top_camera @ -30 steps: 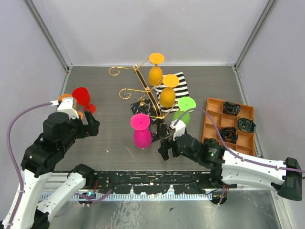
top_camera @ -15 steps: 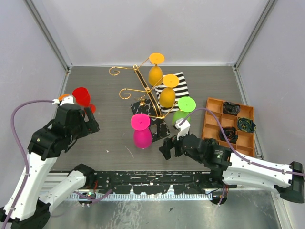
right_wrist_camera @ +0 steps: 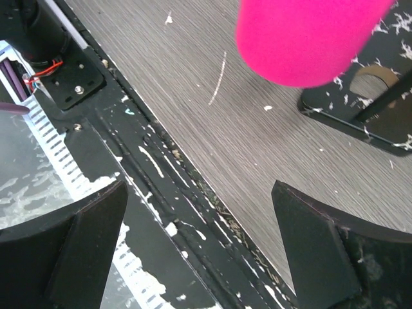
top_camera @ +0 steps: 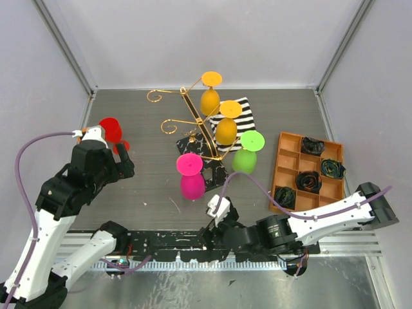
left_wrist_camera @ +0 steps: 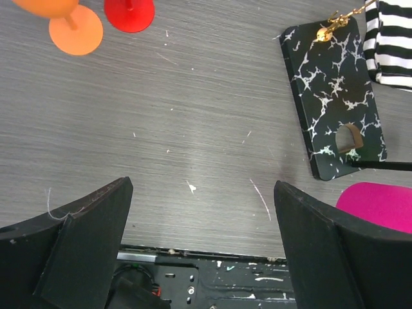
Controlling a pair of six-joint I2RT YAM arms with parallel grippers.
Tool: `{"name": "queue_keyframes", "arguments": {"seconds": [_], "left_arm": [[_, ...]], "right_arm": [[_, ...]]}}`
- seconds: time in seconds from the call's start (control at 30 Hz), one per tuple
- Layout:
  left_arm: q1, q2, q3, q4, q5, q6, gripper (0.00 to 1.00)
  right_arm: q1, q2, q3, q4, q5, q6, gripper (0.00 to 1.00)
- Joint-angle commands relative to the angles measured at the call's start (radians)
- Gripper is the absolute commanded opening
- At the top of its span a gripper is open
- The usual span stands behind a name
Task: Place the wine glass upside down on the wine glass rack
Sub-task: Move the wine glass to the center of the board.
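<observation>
Three pale walls with metal corner posts close in a grey, wood-grained tabletop [top_camera: 148, 187], scuffed with small white flecks. A black rail [top_camera: 167, 248] runs along its near edge.

At the far left an orange glass [left_wrist_camera: 76, 37] and a red glass [top_camera: 109, 130] stand upright on their feet, just beside each other and well apart from the rack [top_camera: 193, 122]. The left pincer [left_wrist_camera: 201, 193] hovers near them over bare tabletop. Its jaws are spread as wide as they go, and they hold and touch nothing.

The rack stands in the middle of the tabletop, thin gold wire on a black base [left_wrist_camera: 335, 103] with white veins. Four glasses are at its arms, foot uppermost: a pink glass [top_camera: 192, 183] nearest the rail, two yellow glasses [top_camera: 225, 129] toward the back, and a green glass [top_camera: 244, 158] on the right. Whether each one truly hangs from the wire cannot be told. A striped cloth [top_camera: 239, 116] lies behind the rack, touching the far corner of the base.

The right pincer [right_wrist_camera: 199, 193] sits low over the rail, in front of the pink glass. It is also fully spread and empty, with the pink bowl just beyond its fingers.

At the far right lies an orange tray [top_camera: 283, 161] with dark bundles in several of its compartments.
</observation>
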Motion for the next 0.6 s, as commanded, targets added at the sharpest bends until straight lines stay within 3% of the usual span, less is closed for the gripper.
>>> {"name": "queue_keyframes", "arguments": {"seconds": [0.0,0.17,0.3,0.57], "left_arm": [[0.003,0.018,0.005,0.022,0.008,0.067,0.98],[0.003,0.039,0.019,-0.028,-0.141,0.046,0.98],[0.003,0.018,-0.025,0.001,-0.169,0.003,0.98],[0.003,-0.014,-0.261,0.304,-0.132,-0.064,0.98]], "right_arm": [[0.049,0.098,0.073,0.166,0.089,-0.034,1.00],[0.056,0.209,0.117,0.248,0.028,-0.103,1.00],[0.056,0.245,0.120,0.286,0.028,-0.115,1.00],[0.055,0.225,0.076,0.306,0.030,-0.106,1.00]]}}
